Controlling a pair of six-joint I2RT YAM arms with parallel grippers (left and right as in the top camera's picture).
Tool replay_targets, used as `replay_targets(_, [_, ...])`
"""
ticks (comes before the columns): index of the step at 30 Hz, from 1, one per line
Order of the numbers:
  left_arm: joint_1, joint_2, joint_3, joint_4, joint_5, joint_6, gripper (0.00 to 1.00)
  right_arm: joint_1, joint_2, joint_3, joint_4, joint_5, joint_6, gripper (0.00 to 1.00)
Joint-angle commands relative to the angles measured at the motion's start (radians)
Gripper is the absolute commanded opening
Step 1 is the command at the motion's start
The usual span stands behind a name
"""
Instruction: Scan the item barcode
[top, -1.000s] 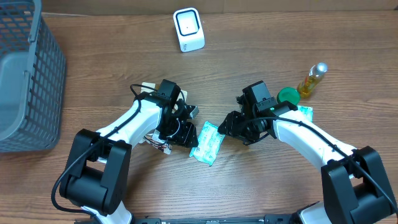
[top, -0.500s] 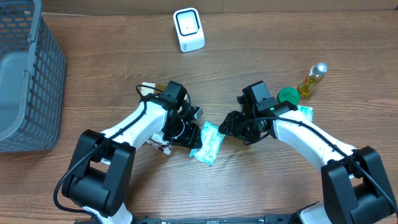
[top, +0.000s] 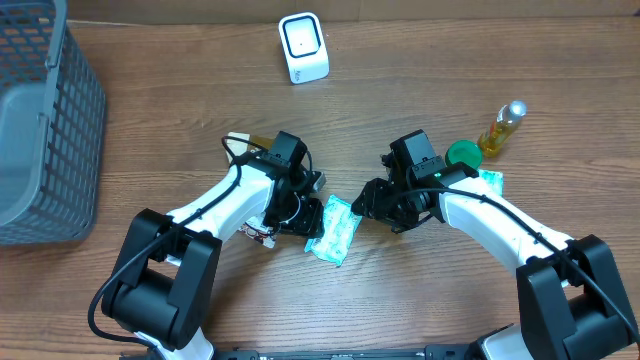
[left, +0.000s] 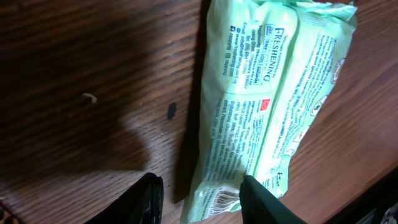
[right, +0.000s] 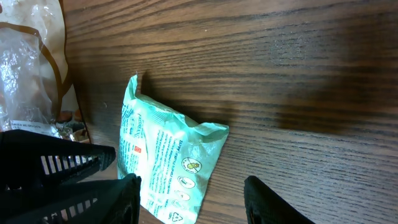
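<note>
Roughly at the middle of the table, the green wipes pack lies flat on the wood between the two arms, its printed side up. Its long axis runs from the far side toward the near edge, with the far end leaning a little to the right in the overhead view.

The left gripper sits at the pack's left flank. Its jaws are spread, and one end of the pack reaches in between them. One finger lies against the wrapper; the other stands just clear of it, with a strip of shadowed wood between.

The right gripper sits low at the pack's right side, also spread. The pack's crumpled end lies between its fingers, nearer one of them and apart from the other. Neither gripper is clamped on the pack.

A clear plastic packet lies just beyond the pack, under the left arm. The white scanner stands well apart at the far edge. A grey basket sits at far left, and a bottle at right.
</note>
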Motion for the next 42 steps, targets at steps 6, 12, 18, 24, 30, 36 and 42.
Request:
replay_targets(6, [-0.008, 0.011, -0.016, 0.004, -0.015, -0.040, 0.44, -0.006, -0.021, 0.017, -0.006, 0.007, -0.001, 0.52])
replay_targets(12, [-0.022, 0.049, -0.016, 0.007, -0.015, -0.058, 0.44, -0.006, -0.021, 0.017, -0.007, 0.007, -0.001, 0.52])
replay_targets(18, [-0.025, 0.086, -0.016, 0.011, -0.015, -0.074, 0.41, -0.006, 0.003, 0.017, -0.006, 0.006, 0.003, 0.54])
replay_targets(24, [-0.024, 0.086, -0.015, 0.010, -0.015, -0.077, 0.35, -0.006, 0.084, 0.017, 0.021, 0.006, 0.034, 0.54])
replay_targets(30, [-0.024, 0.086, -0.015, 0.007, -0.019, -0.077, 0.29, -0.006, 0.153, 0.017, 0.064, -0.046, 0.078, 0.54])
replay_targets(36, [-0.024, 0.086, -0.015, 0.008, -0.019, -0.077, 0.29, -0.006, 0.163, 0.017, 0.116, -0.135, 0.078, 0.53])
replay_targets(42, [-0.024, 0.086, -0.015, 0.008, -0.019, -0.077, 0.29, -0.006, 0.163, 0.017, 0.179, -0.197, 0.077, 0.47])
